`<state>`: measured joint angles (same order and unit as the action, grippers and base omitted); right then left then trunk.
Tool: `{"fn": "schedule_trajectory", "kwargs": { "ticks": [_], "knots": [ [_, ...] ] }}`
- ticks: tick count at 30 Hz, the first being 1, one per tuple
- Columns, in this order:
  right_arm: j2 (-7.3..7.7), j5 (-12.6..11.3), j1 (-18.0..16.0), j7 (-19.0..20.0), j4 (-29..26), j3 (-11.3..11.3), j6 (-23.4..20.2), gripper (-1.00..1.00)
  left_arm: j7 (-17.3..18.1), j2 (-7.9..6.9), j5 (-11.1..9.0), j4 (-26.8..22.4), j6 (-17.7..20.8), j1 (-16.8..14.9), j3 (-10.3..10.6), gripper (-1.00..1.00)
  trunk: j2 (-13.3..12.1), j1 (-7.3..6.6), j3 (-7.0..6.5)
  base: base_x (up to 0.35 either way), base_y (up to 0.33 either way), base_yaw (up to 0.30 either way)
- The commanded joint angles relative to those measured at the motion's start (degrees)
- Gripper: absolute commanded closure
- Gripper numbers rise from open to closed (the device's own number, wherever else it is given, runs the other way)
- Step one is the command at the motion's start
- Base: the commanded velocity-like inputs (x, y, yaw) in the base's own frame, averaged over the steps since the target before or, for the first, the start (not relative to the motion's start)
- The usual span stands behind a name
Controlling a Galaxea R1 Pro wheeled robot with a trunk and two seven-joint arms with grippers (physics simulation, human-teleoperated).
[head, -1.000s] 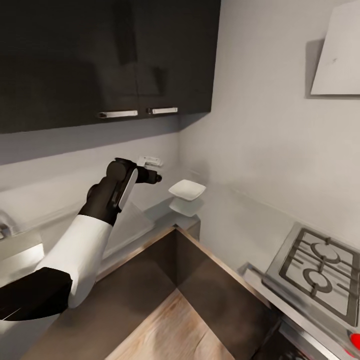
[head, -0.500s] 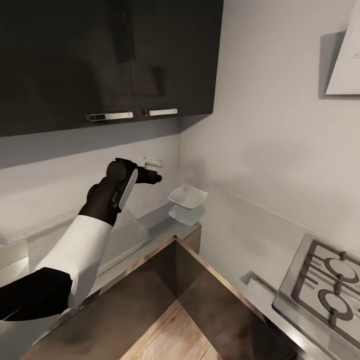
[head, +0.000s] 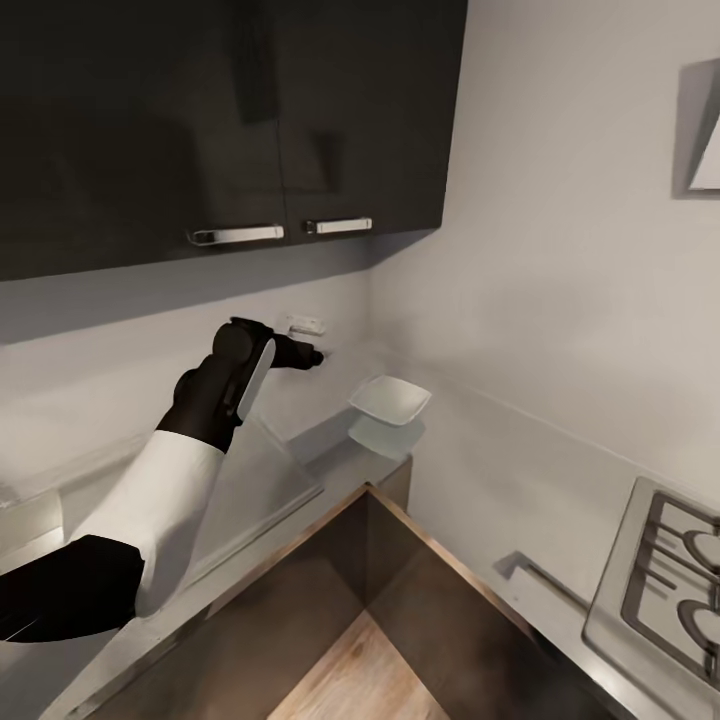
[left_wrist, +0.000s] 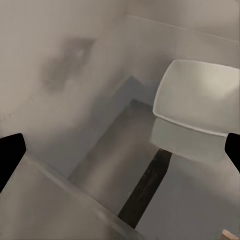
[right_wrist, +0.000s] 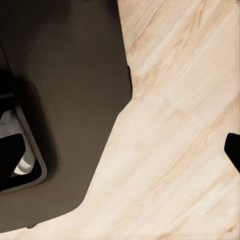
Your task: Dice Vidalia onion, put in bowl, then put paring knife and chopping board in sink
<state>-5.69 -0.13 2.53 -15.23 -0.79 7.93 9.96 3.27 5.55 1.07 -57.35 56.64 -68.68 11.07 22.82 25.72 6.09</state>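
The white square bowl (head: pixel 390 398) stands on the grey countertop (head: pixel 330 455) in the corner by the wall. My left gripper (head: pixel 307 357) is held up in the air to the left of the bowl and a little above it, pointing towards the corner. In the left wrist view the bowl (left_wrist: pixel 197 97) lies ahead, and the left gripper (left_wrist: pixel 120 155) is open wide with nothing between its black fingertips (left_wrist: pixel 10 155). My right gripper (right_wrist: pixel 120 155) is open over the wooden floor. The onion, chopping board and paring knife are out of view.
Dark wall cabinets (head: pixel 220 120) hang over the counter, above my left arm. A gas hob (head: pixel 670 590) sits at the right edge and a range hood (head: pixel 705 130) is above it. A steel piece (head: pixel 25 515) shows at the far left. The robot's dark base (right_wrist: pixel 65 100) is below the right gripper.
The camera has turned, so the hob and hood have slid towards the right edge and the bowl has shifted slightly. My left arm keeps the same raised pose.
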Motion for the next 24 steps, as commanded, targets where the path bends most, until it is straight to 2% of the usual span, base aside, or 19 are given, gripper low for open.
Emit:
{"fn": "schedule_trajectory", "kwargs": {
  "ticks": [1,8,16,24],
  "knots": [
    [-0.03,0.0,0.0,-0.3,-0.1,0.4,0.2,-1.00,0.2,-0.01,0.2,0.0,0.2,0.0,0.0,-1.00,0.1,0.06,0.11,0.259,0.207,0.000],
    [-0.08,-0.1,0.0,-0.1,-0.1,0.3,0.2,-1.00,0.3,0.14,0.1,-0.1,0.2,0.0,0.1,-1.00,0.1,0.06,0.11,0.282,0.183,0.000],
    [-0.05,-0.1,0.0,2.1,-0.1,0.4,0.2,-1.00,0.2,0.16,0.1,-0.1,0.2,0.0,1.5,-1.00,0.1,0.06,0.11,0.305,-0.028,0.000],
    [-0.03,0.0,0.0,2.8,-0.1,0.3,0.2,-1.00,0.3,0.16,0.1,-0.1,0.2,0.0,2.7,-1.00,0.1,0.06,0.11,0.056,-0.018,0.000]
  ]
}}
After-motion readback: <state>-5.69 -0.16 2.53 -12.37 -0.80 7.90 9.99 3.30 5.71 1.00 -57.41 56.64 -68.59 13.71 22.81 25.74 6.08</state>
